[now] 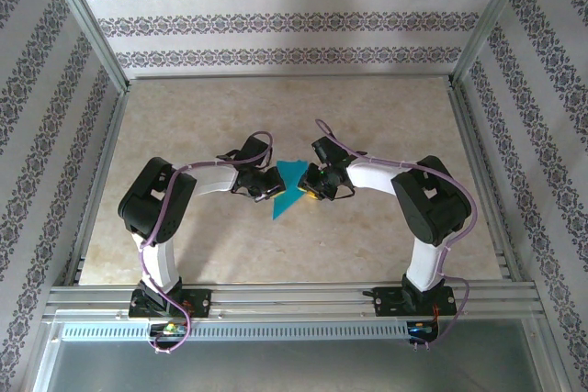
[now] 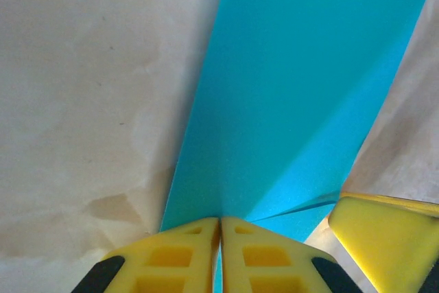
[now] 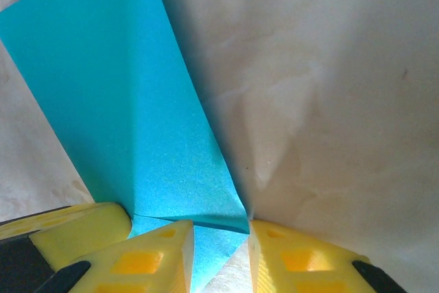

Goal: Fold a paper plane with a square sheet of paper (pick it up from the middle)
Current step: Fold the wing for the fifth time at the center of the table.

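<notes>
The teal-blue paper (image 1: 292,183) is a creased, folded shape lying between both grippers on the middle of the table, its narrow tip pointing toward the near left. My left gripper (image 1: 267,184) is on its left edge. In the left wrist view its yellow fingers (image 2: 180,255) press together at the gripper (image 2: 219,228), with a sliver of the paper (image 2: 295,101) pinched between them. My right gripper (image 1: 316,184) is on the right edge. In the right wrist view it (image 3: 221,238) stands open, a folded corner of the paper (image 3: 130,121) lying in the gap.
The beige marbled tabletop (image 1: 386,126) spreads around the paper. Patterned walls and a metal frame (image 1: 101,181) enclose it. The other arm's yellow finger (image 2: 387,235) sits close beside the left gripper, and likewise a yellow finger (image 3: 79,228) beside the right one.
</notes>
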Tool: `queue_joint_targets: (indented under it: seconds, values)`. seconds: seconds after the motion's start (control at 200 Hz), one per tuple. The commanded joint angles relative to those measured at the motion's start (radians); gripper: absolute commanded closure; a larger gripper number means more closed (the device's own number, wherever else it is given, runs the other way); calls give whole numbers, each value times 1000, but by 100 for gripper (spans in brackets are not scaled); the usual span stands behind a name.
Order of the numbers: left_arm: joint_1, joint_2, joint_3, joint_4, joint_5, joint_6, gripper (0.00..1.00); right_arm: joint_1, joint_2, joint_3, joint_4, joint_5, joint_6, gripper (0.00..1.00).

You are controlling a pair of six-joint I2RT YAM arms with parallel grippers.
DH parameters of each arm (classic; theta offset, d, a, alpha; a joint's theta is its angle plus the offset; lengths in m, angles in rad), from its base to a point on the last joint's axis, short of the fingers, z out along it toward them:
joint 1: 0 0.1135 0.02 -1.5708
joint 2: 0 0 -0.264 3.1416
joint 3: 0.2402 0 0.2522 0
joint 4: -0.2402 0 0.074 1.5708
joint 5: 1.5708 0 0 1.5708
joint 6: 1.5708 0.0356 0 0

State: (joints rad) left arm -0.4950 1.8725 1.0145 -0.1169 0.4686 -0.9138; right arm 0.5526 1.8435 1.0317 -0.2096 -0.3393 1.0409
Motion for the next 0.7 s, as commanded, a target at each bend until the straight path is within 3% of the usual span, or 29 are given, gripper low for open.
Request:
queue_joint_targets:
  seconds: [0.0,0.38,0.695]
  values:
    - [21,24,-65,6,-1,-37,88,21,21,16,45,-36,-17,72]
    - [64,2,-124,62,33,-53,88,9,-38,-43,133,-81,-11,71]
    - [84,4,-127,58,45,-35,87,-10,-21,-64,70,-56,-80,70]
